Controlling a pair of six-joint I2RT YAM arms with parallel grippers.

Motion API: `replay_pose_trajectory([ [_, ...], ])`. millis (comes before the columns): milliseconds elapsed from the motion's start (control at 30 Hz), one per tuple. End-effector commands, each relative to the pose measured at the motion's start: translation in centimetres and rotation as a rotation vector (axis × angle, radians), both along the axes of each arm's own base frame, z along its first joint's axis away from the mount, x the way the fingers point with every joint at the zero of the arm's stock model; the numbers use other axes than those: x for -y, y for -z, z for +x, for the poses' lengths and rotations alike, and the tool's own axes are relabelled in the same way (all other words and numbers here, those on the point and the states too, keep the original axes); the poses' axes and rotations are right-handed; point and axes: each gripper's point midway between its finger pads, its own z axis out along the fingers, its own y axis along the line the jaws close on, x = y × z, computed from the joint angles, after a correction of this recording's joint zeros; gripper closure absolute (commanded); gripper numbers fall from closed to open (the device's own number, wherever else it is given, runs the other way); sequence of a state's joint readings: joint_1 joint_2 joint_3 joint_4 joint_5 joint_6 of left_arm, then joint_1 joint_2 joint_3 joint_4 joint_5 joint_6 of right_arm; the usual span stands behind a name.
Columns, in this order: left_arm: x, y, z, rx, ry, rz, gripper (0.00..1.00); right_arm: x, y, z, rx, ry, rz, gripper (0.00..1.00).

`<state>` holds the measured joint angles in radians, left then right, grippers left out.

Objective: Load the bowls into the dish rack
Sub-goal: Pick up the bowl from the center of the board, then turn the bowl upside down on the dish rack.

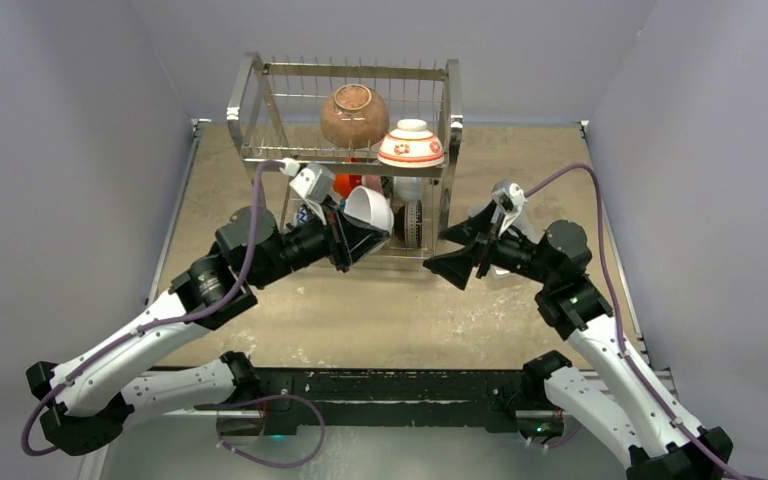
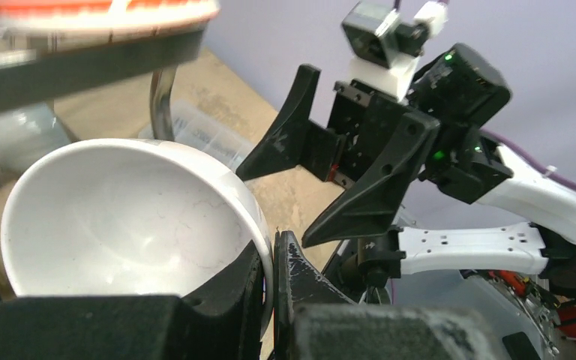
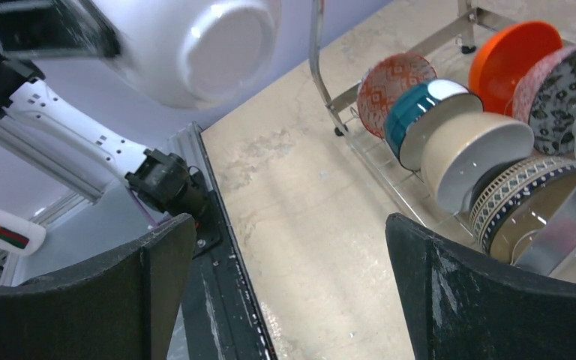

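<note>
Most bowls (image 1: 354, 113) already sit in the dish rack (image 1: 348, 71). The left end effector (image 2: 273, 270) is clamped on the white bowl (image 1: 372, 208) at the rack's 6 o'clock, likely the last to load. The right end effector (image 3: 291, 285) is spread apart and empty.

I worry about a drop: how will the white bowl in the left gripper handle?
Probably slippery: the white bowl looks glossy, and the left gripper pinches only its rim. Likely rigid but chippable against the steel wires of the dish rack. On its rounded side it might roll.
</note>
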<state>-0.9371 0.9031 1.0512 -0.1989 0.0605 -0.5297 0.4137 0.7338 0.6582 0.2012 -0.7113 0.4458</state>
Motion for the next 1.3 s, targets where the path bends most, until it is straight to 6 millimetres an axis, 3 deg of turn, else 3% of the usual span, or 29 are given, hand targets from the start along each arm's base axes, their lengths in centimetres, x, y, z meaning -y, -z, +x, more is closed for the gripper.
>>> replay_pose_trajectory([
  [0, -0.5, -5.7, -1.1, 0.125, 0.057, -0.017, 1.0, -0.3, -3.4, -1.0, 0.09, -0.059, 0.007, 0.01],
  [200, -0.7, -10.9, 0.2, 0.183, -0.006, -0.043, 1.0, -0.5, -6.9, -1.3, 0.155, -0.088, 0.039, 0.01],
  [300, -1.1, -13.1, 1.6, 0.207, -0.073, -0.063, 1.0, -0.7, -7.8, -1.3, 0.168, -0.104, 0.049, 0.01],
  [433, -2.2, -16.6, 3.5, 0.248, -0.144, -0.134, 1.0, -0.9, -7.8, -1.3, 0.165, -0.116, 0.054, 0.01],
  [667, -3.3, -20.4, 7.8, 0.28, -0.207, -0.187, 1.0, -0.9, -7.1, -1.4, 0.148, -0.125, 0.054, 0.01],
  [833, -5.9, -21.6, 12.7, 0.257, -0.259, -0.235, 1.0, -0.9, -6.2, -1.3, 0.132, -0.118, 0.04, 0.01],
  [1000, -9.6, -22.0, 17.1, 0.195, -0.189, -0.421, 1.0, -0.8, -5.4, -1.4, 0.116, -0.117, 0.033, 0.01],
  [1100, -11.2, -20.9, 19.4, 0.136, -0.154, -0.506, 1.0, -0.8, -5.0, -1.4, 0.111, -0.114, 0.031, 0.01],
  [1267, -11.7, -18.6, 21.8, 0.1, -0.161, -0.524, 1.0, -0.7, -4.5, -1.4, 0.101, -0.106, 0.025, 0.01],
])
